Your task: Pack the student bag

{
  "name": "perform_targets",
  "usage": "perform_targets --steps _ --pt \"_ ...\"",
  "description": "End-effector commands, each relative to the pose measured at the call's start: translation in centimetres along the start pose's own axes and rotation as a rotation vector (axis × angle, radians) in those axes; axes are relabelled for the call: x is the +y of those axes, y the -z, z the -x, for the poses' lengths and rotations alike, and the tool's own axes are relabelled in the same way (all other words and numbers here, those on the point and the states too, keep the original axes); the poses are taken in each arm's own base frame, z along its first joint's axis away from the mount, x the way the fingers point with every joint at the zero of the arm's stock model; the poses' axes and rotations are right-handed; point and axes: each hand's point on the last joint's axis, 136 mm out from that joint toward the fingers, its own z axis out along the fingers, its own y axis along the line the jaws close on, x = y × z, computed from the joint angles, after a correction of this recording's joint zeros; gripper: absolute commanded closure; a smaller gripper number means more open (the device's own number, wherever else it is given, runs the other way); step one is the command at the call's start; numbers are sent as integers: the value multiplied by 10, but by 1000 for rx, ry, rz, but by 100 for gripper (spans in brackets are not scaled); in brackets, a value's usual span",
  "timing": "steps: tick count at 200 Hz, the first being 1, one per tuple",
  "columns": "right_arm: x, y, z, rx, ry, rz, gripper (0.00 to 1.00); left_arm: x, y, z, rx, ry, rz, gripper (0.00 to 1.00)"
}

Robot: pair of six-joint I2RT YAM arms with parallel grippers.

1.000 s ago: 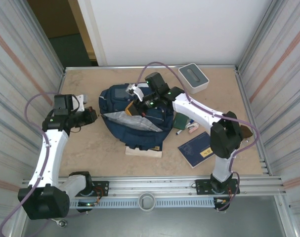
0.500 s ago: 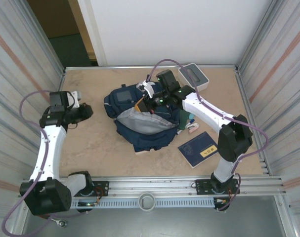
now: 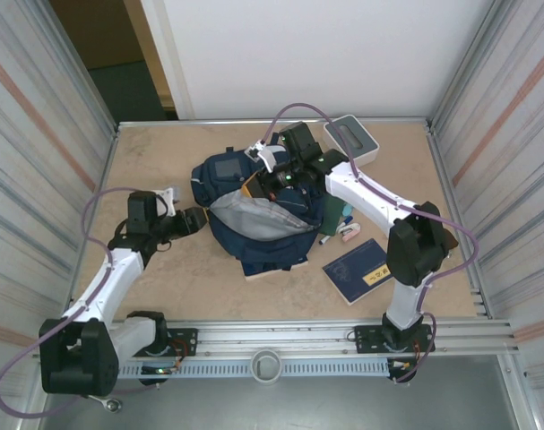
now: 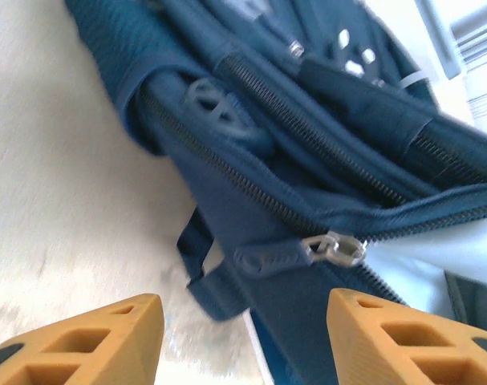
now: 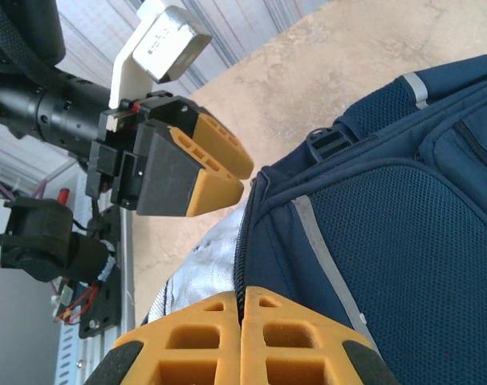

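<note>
1. Left tool (image 3: 197, 221): fingers set wide, nothing between them. It points at the left flank of the student bag (image 3: 258, 240), just beside it and not touching. In the left wrist view a metal zip pull (image 4: 335, 249) lies just ahead of the gap.

2. Flat navy booklet with yellow label (image 3: 365, 271): lies on the beige surface (image 3: 164, 161), near the bag's right side and outside it.

3. Student bag: a large navy-blue fabric backpack with thin reflective stripes, lying at mid-surface. Its main zip is open and the pale grey lining (image 3: 254, 215) is exposed. Contents cannot be determined.

4. Dark green flat item (image 3: 331, 215) and small white-and-pink item (image 3: 348, 235): on the surface beside the bag's right edge, unpacked.

5. Right tool (image 5: 243, 297): fingers fully closed at the far rim of the opening. The zip edge runs into their seam, so it appears to pinch the rim.

6. White rectangular box (image 3: 351, 141): far right corner, well apart.

Status: opening prepared; loading of loose items judged outstanding, then zip closure.
</note>
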Motion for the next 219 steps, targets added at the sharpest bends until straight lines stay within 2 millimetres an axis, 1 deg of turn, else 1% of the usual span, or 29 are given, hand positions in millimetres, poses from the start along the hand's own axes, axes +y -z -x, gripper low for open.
perform_targets --steps 1,29,55,94,129,161,187,219 --pt "1 13 20 -33 25 15 100 -17 -6 25 -125 -87 -135 42" --pt "4 18 23 -25 27 45 100 -25 -13 21 -111 -153 -220 40" --pt "6 25 27 -26 41 51 100 -32 -14 19 -118 -201 -269 37" --pt "7 37 34 -41 58 64 100 -50 -14 18 -105 -260 -389 34" --pt "8 44 38 -42 74 86 100 -54 -20 18 -89 -297 -433 30" --pt "7 44 42 -44 77 104 100 -68 -24 14 -58 -333 -505 28" --pt "9 45 45 -47 87 118 100 -74 -28 14 -45 -360 -526 30" --pt "6 42 42 -36 78 119 100 -78 -34 21 -39 -367 -545 42"
